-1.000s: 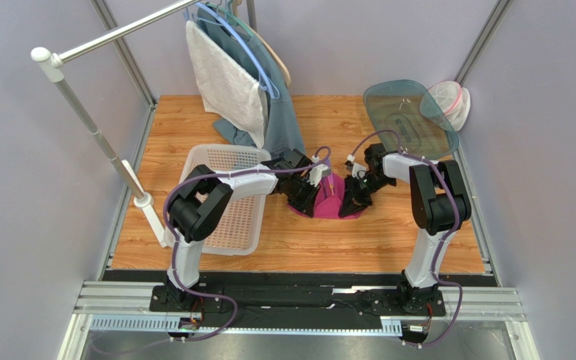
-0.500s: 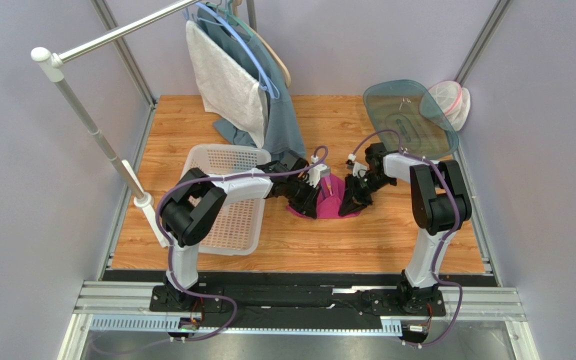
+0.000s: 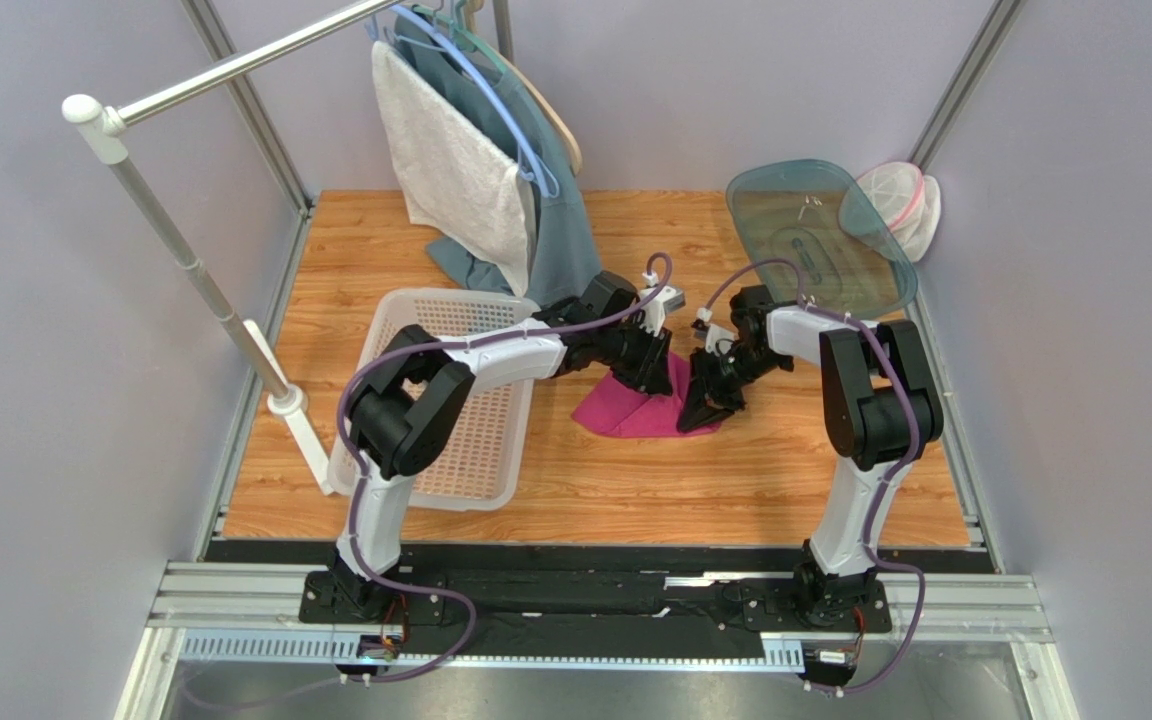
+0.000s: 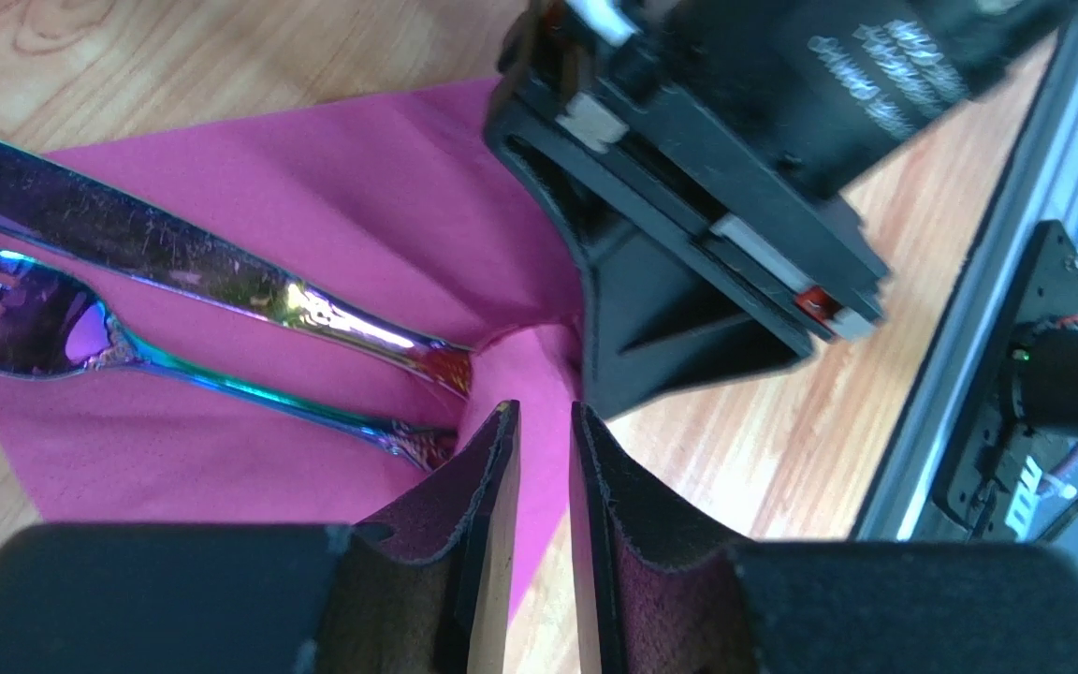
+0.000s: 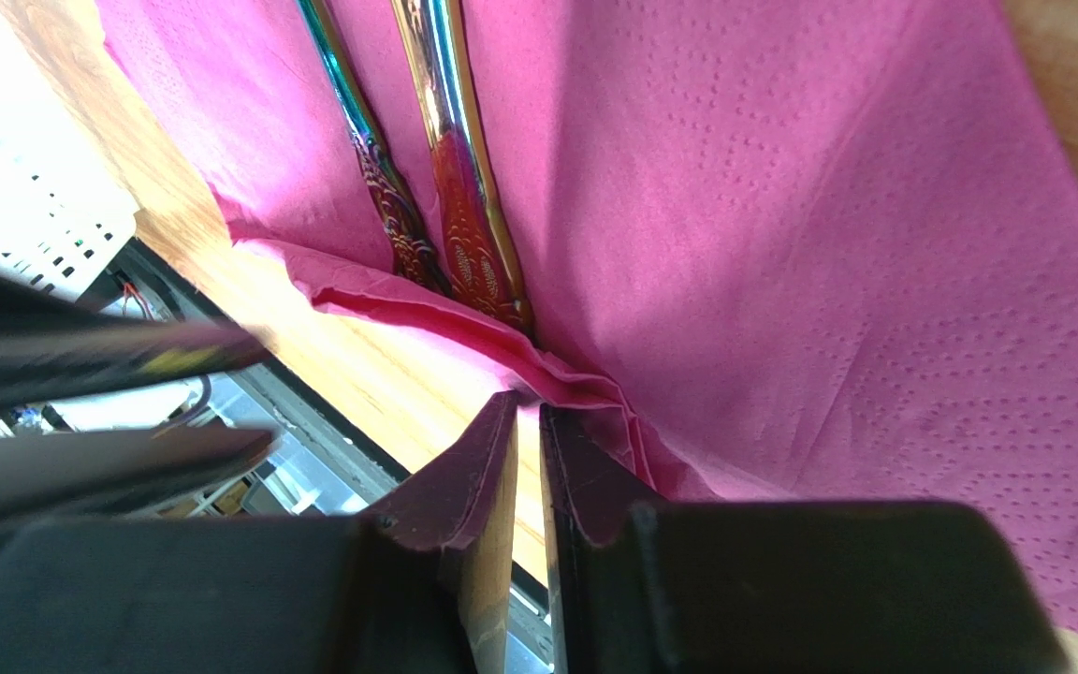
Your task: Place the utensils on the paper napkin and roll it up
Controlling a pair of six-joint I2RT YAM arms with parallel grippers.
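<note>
- Paper napkin [image 4: 362, 183]: magenta, lying on the wooden table [image 3: 778, 480] between my two grippers. Mostly flat, but creased and bunched up at the corner nearest my fingers.
- Utensils [image 4: 193, 253] lie on the napkin: a knife [image 5: 453, 155] and a fork [image 4: 39, 316], side by side, with a purple-blue sheen. Their handle ends point at the bunched corner and stop just short of it; the fork's tines reach past the napkin's far edge in the left wrist view.
- Right gripper [image 5: 528, 421]: fingers pressed nearly together, nipping the raised fold at the napkin's edge. The paper ridges up to the fingertips.
- Left gripper [image 4: 542, 464]: fingers a narrow slit apart, close to the right gripper's tip. Pink paper shows through the slit; I cannot tell whether the pads touch it.
- White basket [image 3: 462, 435] sits on the table under my left arm, near the napkin's left side.
- Grey-white towel [image 3: 447, 165] and teal cloth [image 3: 567, 255] hang from a rail at the far edge.
- Translucent teal lid [image 3: 815, 233] at far right.
</note>
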